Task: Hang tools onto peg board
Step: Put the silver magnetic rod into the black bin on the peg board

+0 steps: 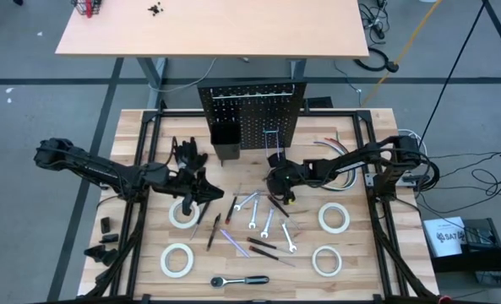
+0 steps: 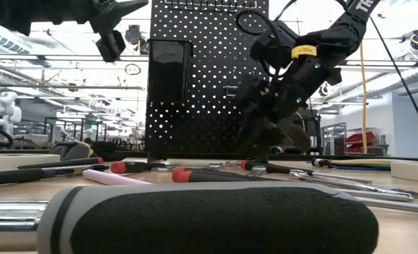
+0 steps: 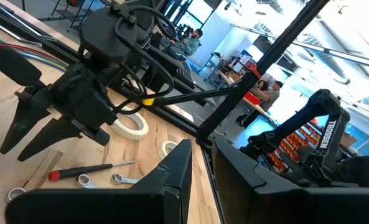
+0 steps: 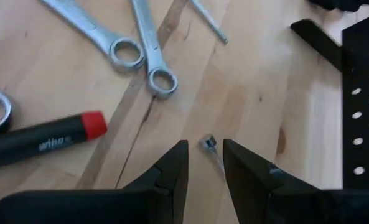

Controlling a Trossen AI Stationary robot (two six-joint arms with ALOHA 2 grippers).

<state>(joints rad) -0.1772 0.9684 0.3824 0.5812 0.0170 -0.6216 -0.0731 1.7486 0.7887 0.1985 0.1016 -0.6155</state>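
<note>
Right gripper (image 4: 204, 163) hovers low before the peg board (image 1: 252, 114), fingers a little apart with a small silver bit between them; wrenches (image 1: 258, 213) lie nearby. Left gripper (image 3: 200, 163) – slightly open, empty.

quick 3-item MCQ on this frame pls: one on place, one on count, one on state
1. Where does the ratchet lie?
A. in the peg board's bin
B. near the table's front edge, between two tape rolls
C. on a hook

2. How many white tape rolls lie on the table?
A. two
B. four
C. six

3. What is the right hand doing?
A. hovering low over the bare wood, its fingers a little apart around a thin metal tip
B. carrying a tape roll
C. parked off the table

Answers:
1. B: the high view shows it flat at the front.
2. B: two left, two right.
3. A: the right wrist view shows the gap, beside the peg board.
</note>
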